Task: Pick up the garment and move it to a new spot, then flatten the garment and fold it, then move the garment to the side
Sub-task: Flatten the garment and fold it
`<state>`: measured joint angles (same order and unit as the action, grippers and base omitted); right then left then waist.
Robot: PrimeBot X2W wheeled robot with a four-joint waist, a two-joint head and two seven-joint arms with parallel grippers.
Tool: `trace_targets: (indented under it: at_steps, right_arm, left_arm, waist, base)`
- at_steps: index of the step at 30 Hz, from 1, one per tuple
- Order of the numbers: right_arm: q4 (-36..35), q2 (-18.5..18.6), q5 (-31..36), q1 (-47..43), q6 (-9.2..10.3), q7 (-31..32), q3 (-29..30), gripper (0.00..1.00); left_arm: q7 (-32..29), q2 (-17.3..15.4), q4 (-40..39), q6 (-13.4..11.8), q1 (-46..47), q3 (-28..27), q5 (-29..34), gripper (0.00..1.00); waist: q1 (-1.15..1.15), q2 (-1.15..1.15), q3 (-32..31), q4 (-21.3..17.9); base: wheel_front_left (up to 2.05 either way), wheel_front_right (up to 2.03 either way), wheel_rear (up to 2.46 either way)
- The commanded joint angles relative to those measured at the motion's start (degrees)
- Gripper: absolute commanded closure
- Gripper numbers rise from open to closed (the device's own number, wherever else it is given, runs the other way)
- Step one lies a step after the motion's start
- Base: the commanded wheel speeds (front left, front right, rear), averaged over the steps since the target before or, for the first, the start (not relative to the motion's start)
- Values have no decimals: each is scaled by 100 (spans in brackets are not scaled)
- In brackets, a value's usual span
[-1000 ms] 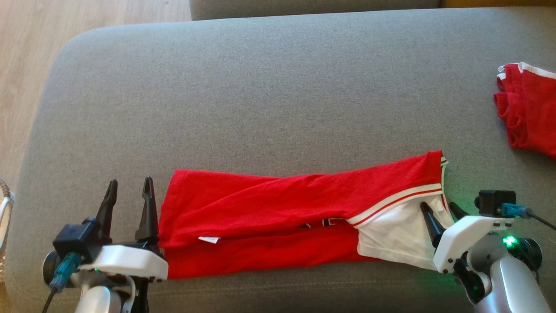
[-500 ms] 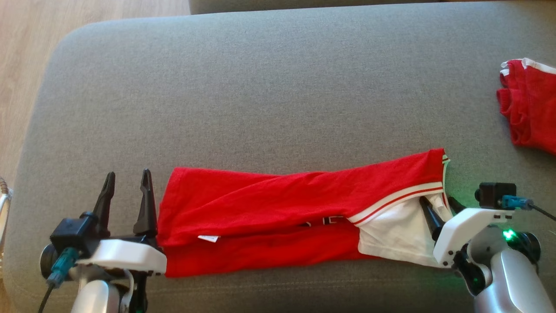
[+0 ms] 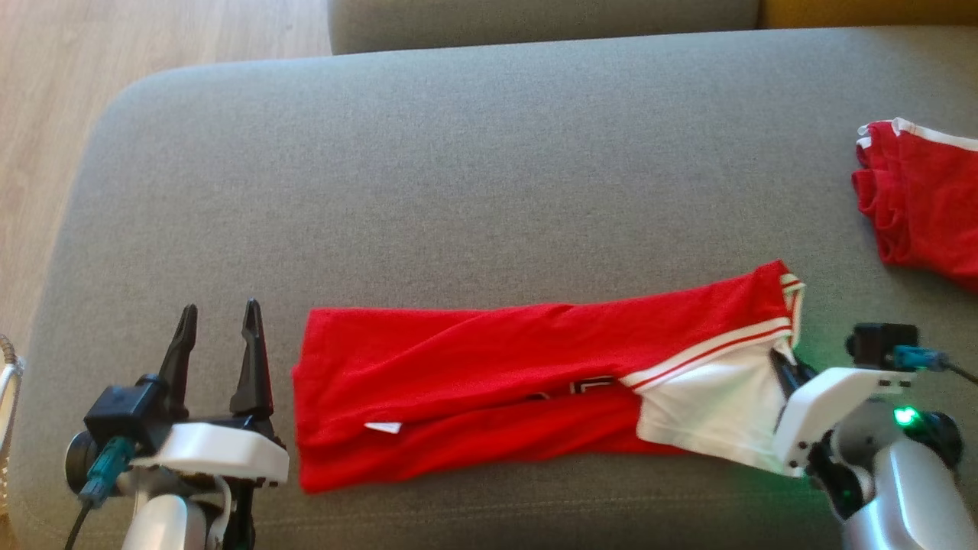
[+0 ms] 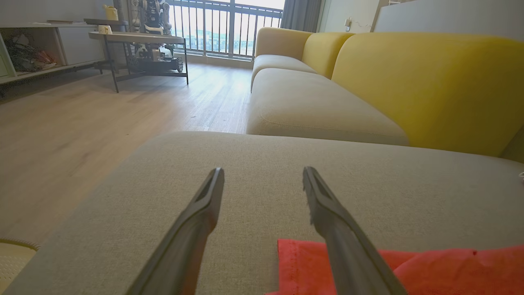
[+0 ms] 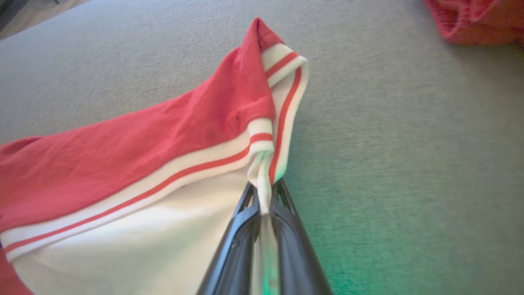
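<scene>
Here my right pincer [image 5: 264, 191] is clamped on the striped hem [image 5: 286, 94] at the right end of the garment [image 3: 474, 367], which lies lengthwise along the near edge of the cushion [image 3: 458, 191]. My left pincer [image 3: 218, 325] stands apart just left of it, presumably to take that end.

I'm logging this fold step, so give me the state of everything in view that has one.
Garment: folded into a long strip on the cushion.
Right gripper: shut on the garment's striped white edge.
Left gripper: open, empty, beside the garment's left end.
Second red garment: bunched, at the right.
</scene>
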<state>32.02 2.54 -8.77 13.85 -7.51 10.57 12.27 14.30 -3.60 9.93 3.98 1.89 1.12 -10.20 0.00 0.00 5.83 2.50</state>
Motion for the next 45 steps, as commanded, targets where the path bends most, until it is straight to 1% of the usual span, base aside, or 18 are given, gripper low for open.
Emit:
trace_targets:
  at_steps: [1,5,6,8,11,16,17,26,31,34,38,45]
  right_arm:
    - [-246,34,170,219,2,5,92,100]
    - [-448,34,602,281,2,148,602,100]
    - [-570,34,842,309,2,213,800,100]
    - [-660,34,937,326,2,290,868,100]
    - [-797,34,965,303,2,405,783,100]
    - [-1171,34,449,133,2,831,177,100]
    - [-1171,34,449,133,2,831,177,100]
    - [-2626,33,-1080,-378,2,2037,-619,100]
    - [-3148,33,-1953,-590,2,2403,-1124,100]
    - [-3238,33,-2532,-684,2,2411,-1410,100]
    - [-3154,33,-3213,-774,2,2262,-1869,100]
    - [-2665,33,-4368,-697,2,1645,-2740,100]
  left_arm:
    - [70,-24,-159,-5,156,-184,21,0]
    - [70,-10,-152,-6,122,-202,3,0]
    - [70,-3,-148,-6,115,-219,-8,0]
    - [70,4,-138,-7,103,-228,-15,0]
    - [70,14,-124,-14,78,-248,-32,0]
    - [70,30,-95,-27,-17,-289,-62,0]
    - [70,30,-95,-27,-17,-289,-62,0]
    - [70,52,-117,-69,-178,-374,-133,0]
    - [70,60,-124,-69,-178,-377,-166,0]
    - [70,63,-132,-69,-178,-383,-169,0]
    - [70,65,-128,-75,-193,-398,-156,0]
    - [70,67,-98,-71,-224,-380,-121,0]
  waist:
    - [0,0,-52,-14]
    - [0,0,-107,-20]
    - [0,0,-125,-17]
    - [0,0,-163,-14]
    - [0,0,-236,-17]
    - [0,0,-428,-62]
    - [0,0,-428,-62]
    - [0,0,-703,-165]
    - [0,0,-733,-145]
    - [0,0,-743,-76]
    - [0,0,-760,63]
    - [0,0,-762,375]
  base:
    - [0,0,0]
    - [0,0,0]
    - [0,0,0]
    - [0,0,0]
    - [0,0,0]
    - [0,0,0]
    - [0,0,0]
    - [0,0,0]
    - [0,0,0]
    - [0,0,0]
    - [0,0,0]
    - [0,0,0]
